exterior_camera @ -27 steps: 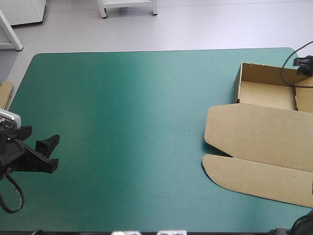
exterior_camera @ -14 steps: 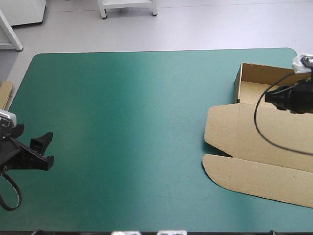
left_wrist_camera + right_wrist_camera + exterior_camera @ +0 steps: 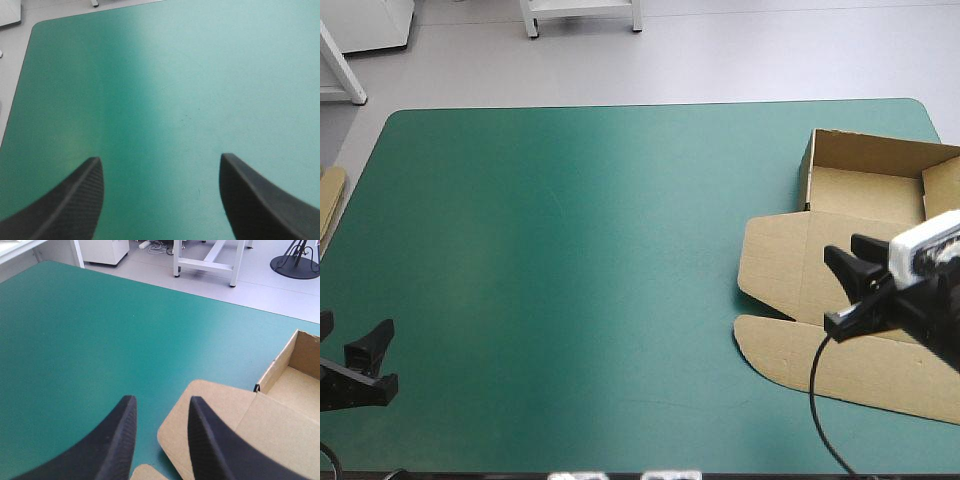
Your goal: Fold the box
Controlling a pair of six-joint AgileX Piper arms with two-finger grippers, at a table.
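Observation:
The brown box (image 3: 790, 262) lies at the table's right side as an open tray (image 3: 865, 195) with raised walls toward the far edge. Its lid is flat, and a rounded flap (image 3: 785, 355) lies nearer the front. My right gripper (image 3: 828, 288) hovers open over the lid's left part with nothing between its fingers. In the right wrist view that gripper (image 3: 162, 402) points past the lid's rounded corner (image 3: 210, 405), with the tray (image 3: 300, 385) off to one side. My left gripper (image 3: 390, 355) is open at the near left corner, over bare teal-green cover (image 3: 160, 100).
An edge of more brown board (image 3: 328, 200) shows at the table's left edge. The teal-green cover (image 3: 580, 250) stretches bare between the two grippers. White furniture legs stand on the floor beyond the far edge.
My right arm has swung from the far right corner, over the tray, down toward the front, and now sits above the lid. The left gripper has drawn back toward the near left corner.

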